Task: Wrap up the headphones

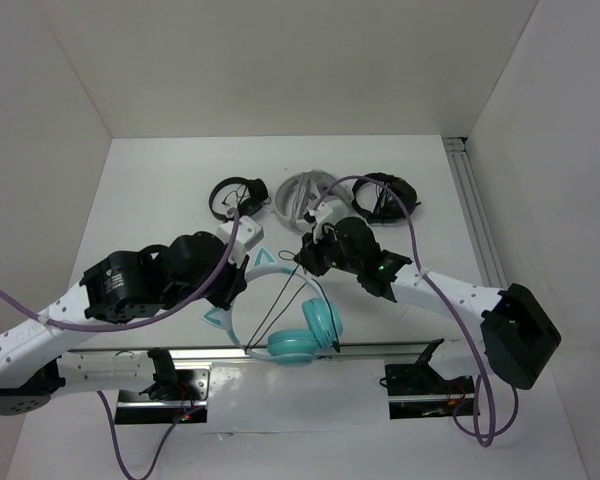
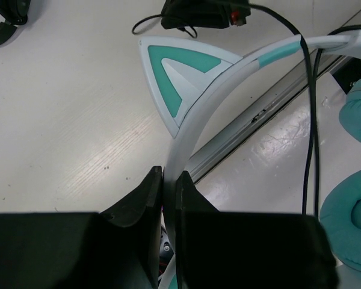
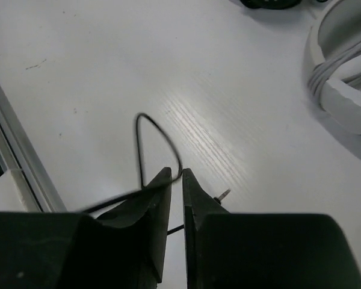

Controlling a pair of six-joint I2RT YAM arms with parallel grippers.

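Two grips, left gripper clamping the headphones' headband, right gripper pinching the cable.

Black headphones, white-grey headphones and seemingly another black pair lie far back on the table

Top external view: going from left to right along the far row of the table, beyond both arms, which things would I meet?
small black headphones → white-grey headphones → larger black headphones
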